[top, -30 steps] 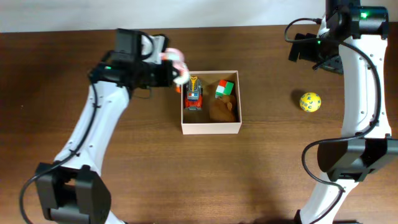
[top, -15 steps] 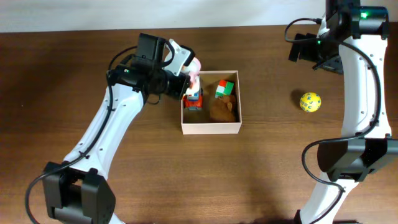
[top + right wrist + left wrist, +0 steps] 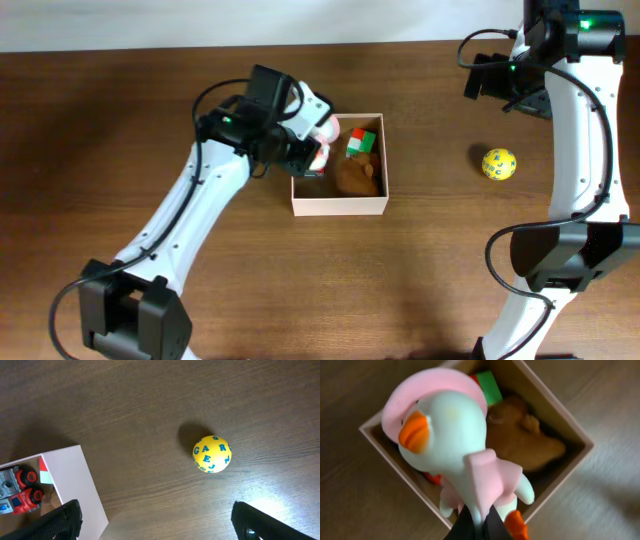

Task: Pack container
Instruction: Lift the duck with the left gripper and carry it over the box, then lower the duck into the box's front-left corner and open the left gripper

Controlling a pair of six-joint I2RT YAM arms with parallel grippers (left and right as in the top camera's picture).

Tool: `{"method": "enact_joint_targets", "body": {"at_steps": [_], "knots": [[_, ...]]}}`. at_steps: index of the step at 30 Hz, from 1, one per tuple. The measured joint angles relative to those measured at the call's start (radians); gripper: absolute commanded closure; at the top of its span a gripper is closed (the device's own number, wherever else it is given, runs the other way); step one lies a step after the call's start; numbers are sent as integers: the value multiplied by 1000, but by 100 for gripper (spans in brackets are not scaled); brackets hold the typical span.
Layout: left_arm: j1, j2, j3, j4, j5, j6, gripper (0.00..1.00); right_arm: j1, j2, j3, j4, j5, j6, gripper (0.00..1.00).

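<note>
- The container [image 3: 340, 207] is a square, shallow, open-top box with thin white walls and a tan cardboard inside. It sits near the middle of the table [image 3: 420, 290], a dark brown wood-grain surface.
- Inside it, a lumpy brown figure [image 3: 525, 442] fills the 3 to 5 o'clock part. A cube-like block [image 3: 362, 142] in green, red and white lies at 1 o'clock. A red toy truck [image 3: 20, 490] with black wheels lies along the 9 o'clock wall.
- A glossy, rounded white duck [image 3: 455, 435] with a pink hat, orange beak and pink bow hangs over the container's 10 o'clock corner.
- The left claw [image 3: 476, 522] is pinched narrow on the duck's pink bow.
- A smooth yellow ball [image 3: 212, 454] printed with blue letters rests on the table, well apart at the container's 3 o'clock.
- The right claw [image 3: 160, 525] stands wide, holding nothing, above the table beyond the ball.
</note>
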Motion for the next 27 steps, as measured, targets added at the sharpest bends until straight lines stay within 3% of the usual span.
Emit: {"method": "enact_joint_targets", "body": {"at_steps": [14,27], "knots": [[-45,86,-2,-42,-95,152,98,0,0,0,0,0,0,1],[-45,169,-6,-131,-109,197,98,0,0,0,0,0,0,1]]}}
